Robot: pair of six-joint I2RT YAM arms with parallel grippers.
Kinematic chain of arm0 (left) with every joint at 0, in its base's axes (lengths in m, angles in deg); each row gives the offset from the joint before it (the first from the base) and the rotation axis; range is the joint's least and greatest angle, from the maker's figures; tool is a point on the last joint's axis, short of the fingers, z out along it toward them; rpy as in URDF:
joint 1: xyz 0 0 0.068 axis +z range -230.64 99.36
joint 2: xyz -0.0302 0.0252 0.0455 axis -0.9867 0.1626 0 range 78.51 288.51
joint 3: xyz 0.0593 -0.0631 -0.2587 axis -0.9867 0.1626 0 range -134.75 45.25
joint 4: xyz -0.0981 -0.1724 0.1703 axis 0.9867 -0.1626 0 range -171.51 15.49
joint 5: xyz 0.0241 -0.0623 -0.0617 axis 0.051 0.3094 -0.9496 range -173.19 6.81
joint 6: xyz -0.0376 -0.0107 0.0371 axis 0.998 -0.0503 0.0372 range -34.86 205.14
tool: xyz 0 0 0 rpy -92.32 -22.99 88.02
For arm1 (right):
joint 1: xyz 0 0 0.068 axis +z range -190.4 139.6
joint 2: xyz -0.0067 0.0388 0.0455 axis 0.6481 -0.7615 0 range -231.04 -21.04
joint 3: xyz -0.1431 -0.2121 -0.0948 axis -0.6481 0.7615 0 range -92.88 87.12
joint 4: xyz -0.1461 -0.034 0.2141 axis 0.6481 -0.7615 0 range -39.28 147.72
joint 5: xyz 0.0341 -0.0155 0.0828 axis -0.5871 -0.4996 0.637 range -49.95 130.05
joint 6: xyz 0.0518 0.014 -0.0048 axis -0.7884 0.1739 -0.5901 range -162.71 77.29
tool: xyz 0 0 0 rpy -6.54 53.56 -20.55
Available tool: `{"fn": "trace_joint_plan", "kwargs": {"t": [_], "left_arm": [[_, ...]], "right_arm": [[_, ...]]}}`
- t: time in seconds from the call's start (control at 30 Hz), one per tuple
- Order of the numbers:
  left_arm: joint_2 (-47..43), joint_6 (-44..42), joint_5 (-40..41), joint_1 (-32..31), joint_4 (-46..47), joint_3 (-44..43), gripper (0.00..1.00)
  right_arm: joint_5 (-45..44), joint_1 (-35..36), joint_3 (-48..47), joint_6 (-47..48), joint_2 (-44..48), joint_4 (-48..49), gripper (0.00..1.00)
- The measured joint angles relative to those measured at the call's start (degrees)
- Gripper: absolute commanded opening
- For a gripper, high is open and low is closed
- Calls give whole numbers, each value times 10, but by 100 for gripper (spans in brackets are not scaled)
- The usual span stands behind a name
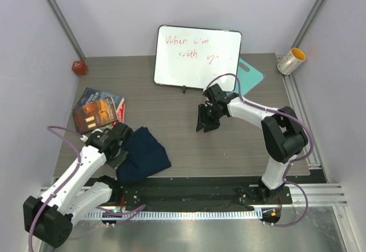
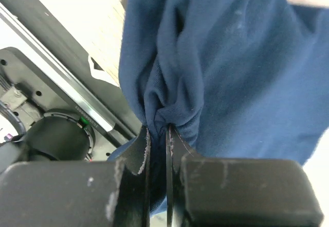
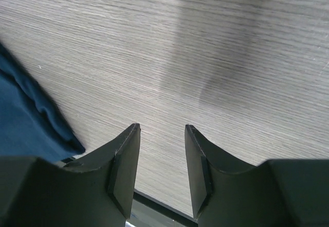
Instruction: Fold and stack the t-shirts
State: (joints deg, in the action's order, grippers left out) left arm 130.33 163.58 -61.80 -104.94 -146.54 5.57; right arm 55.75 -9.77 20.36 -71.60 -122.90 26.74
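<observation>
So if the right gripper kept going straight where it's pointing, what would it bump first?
Most likely the bare table: only wood shows ahead of the open right gripper. The blue shirt lies off to the side, seemingly out of its line.

The only writing I can read from here is on the whiteboard point(image 1: 197, 58), upper middle of the overhead view. It is red handwriting: the first line says "When i'm", the second "with", then a scrawl that may start with "y", though I can't be sure. The book covers point(image 1: 97, 110) at centre left carry print too small to read
</observation>
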Motion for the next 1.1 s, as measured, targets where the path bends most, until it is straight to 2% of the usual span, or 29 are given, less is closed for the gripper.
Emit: {"fn": "trace_joint_plan", "kwargs": {"t": [0.43, 0.9, 1.1], "left_arm": [[-35, 139, 115, 0, -41, -60, 0], [8, 214, 131, 4, -46, -64, 0], [-55, 233, 137, 12, -47, -65, 0]], "right_arm": [[18, -8, -31, 20, 4, -26, 46], [31, -11, -31, 21, 19, -34, 46], [38, -11, -31, 20, 19, -36, 46]]}}
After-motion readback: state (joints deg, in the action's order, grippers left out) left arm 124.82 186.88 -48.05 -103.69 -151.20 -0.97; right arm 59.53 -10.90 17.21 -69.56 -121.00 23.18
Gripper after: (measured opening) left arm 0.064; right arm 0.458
